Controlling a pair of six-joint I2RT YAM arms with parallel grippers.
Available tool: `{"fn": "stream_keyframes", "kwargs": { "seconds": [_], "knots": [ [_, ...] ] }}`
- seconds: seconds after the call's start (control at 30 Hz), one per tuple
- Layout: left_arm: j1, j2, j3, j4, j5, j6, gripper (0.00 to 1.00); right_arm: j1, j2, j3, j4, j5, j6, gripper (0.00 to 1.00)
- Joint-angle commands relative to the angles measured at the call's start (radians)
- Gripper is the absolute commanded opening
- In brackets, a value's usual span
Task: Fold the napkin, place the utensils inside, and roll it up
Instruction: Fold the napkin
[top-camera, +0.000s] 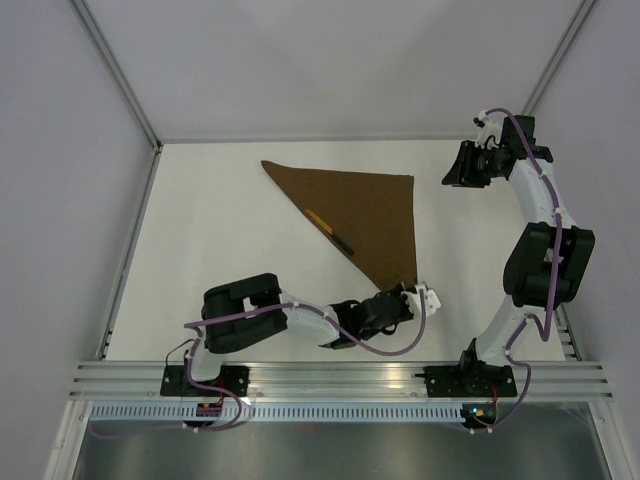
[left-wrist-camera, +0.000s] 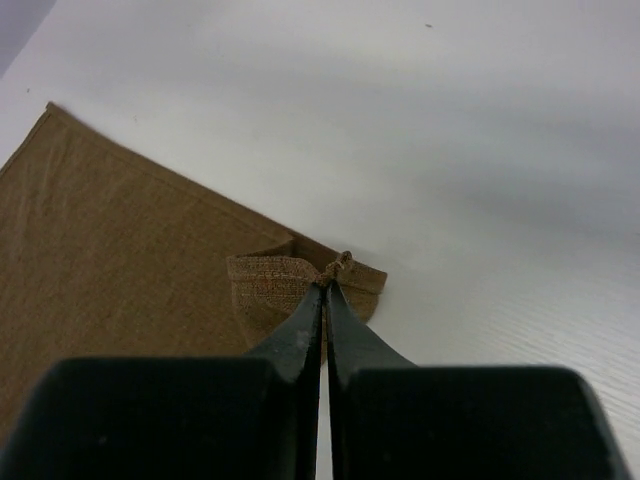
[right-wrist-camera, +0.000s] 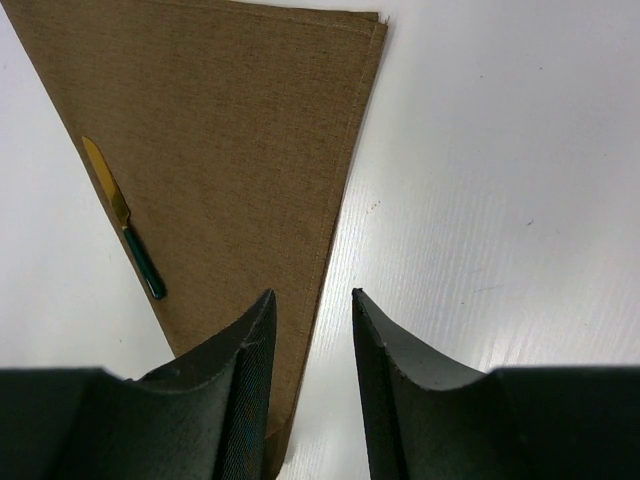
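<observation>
The dark-brown napkin (top-camera: 365, 205) lies folded into a triangle on the white table. The knife (top-camera: 330, 231), with its yellow blade and dark green handle, rests on the cloth along the diagonal fold edge. My left gripper (top-camera: 400, 293) is shut on the napkin's near corner. In the left wrist view the pinched corner (left-wrist-camera: 300, 278) curls up at the closed gripper (left-wrist-camera: 327, 285). My right gripper (top-camera: 452, 172) is open and empty, held above the table to the right of the napkin's far right corner. The right wrist view shows the open gripper (right-wrist-camera: 312, 297), the napkin (right-wrist-camera: 230, 130) and the knife (right-wrist-camera: 125, 220).
Bare white table (top-camera: 210, 230) lies left of the napkin, and more lies right of it (top-camera: 470, 250). A metal frame rail (top-camera: 130, 250) runs along the table's left edge. Grey walls close the back and sides.
</observation>
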Motion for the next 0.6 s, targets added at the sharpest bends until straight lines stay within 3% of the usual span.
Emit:
{"fn": "stream_keyframes", "kwargs": {
  "seconds": [0.0, 0.23, 0.57],
  "knots": [
    [0.083, -0.091, 0.016, -0.05, 0.041, -0.234, 0.02, -0.006, -0.043, 0.001, 0.014, -0.024, 0.007, 0.42],
    [0.286, -0.182, -0.007, -0.143, 0.115, -0.551, 0.02, -0.004, -0.035, 0.007, 0.014, -0.033, 0.015, 0.41],
    [0.481, -0.211, -0.019, -0.214, 0.184, -0.693, 0.02, 0.003, -0.018, 0.021, 0.005, -0.038, 0.009, 0.41]
  ]
}}
